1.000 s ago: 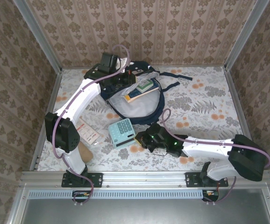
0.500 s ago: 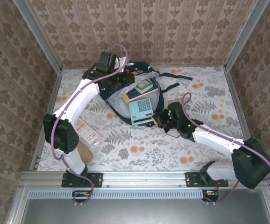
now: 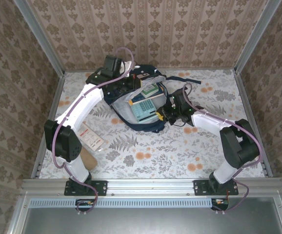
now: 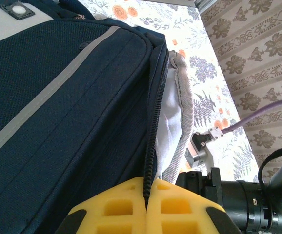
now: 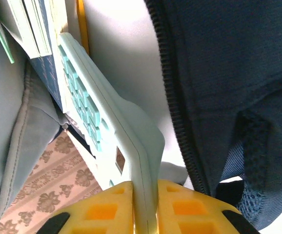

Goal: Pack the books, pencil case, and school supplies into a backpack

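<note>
Inside the backpack (image 3: 143, 128), right hand (image 5: 145, 195) pinches calculator (image 5: 107, 131) endwise, length pointing inward; left hand (image 4: 146, 204) grips zipper (image 4: 153, 136)

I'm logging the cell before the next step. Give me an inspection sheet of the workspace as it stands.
Surface: floral tablecloth, lying flat.
Job's things: backpack open; calculator and books in its mouth; card and tan pencil case on the cloth near the left arm.
Clutter: nothing seen.
Grippers: left gripper shut on the backpack's zip edge; right gripper pinching the calculator's edge.
Cables: purple cable running along each arm.
Surroundings: wallpapered walls; metal rail at the near edge.
</note>
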`<action>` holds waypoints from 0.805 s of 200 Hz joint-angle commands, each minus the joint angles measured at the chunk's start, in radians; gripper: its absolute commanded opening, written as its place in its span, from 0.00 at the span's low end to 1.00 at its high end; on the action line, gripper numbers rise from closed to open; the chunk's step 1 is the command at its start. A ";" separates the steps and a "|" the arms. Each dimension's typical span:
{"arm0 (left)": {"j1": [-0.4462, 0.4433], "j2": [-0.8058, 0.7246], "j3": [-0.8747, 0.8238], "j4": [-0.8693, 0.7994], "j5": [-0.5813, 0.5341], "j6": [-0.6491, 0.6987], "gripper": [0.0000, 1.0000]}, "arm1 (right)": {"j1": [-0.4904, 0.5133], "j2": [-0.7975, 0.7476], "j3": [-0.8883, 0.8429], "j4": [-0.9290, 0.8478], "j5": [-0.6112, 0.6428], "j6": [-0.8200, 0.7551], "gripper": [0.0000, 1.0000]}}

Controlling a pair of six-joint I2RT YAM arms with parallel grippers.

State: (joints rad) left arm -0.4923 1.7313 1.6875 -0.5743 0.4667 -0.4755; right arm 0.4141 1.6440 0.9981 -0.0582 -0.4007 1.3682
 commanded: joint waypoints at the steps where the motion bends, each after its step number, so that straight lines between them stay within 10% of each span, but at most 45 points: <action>1: -0.006 -0.095 0.005 0.065 0.018 -0.016 0.00 | -0.014 0.032 0.074 -0.114 -0.024 -0.083 0.21; 51: -0.008 -0.097 -0.001 0.065 0.010 -0.012 0.00 | -0.030 0.005 0.131 -0.280 0.050 -0.193 0.65; 161: -0.017 -0.102 -0.008 0.051 0.006 -0.006 0.00 | 0.070 -0.092 0.179 -0.441 0.245 -0.421 0.54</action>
State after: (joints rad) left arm -0.4988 1.7077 1.6745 -0.5751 0.4488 -0.4786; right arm 0.4259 1.6070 1.1625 -0.5007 -0.2119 1.0115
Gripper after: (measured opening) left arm 0.042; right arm 0.542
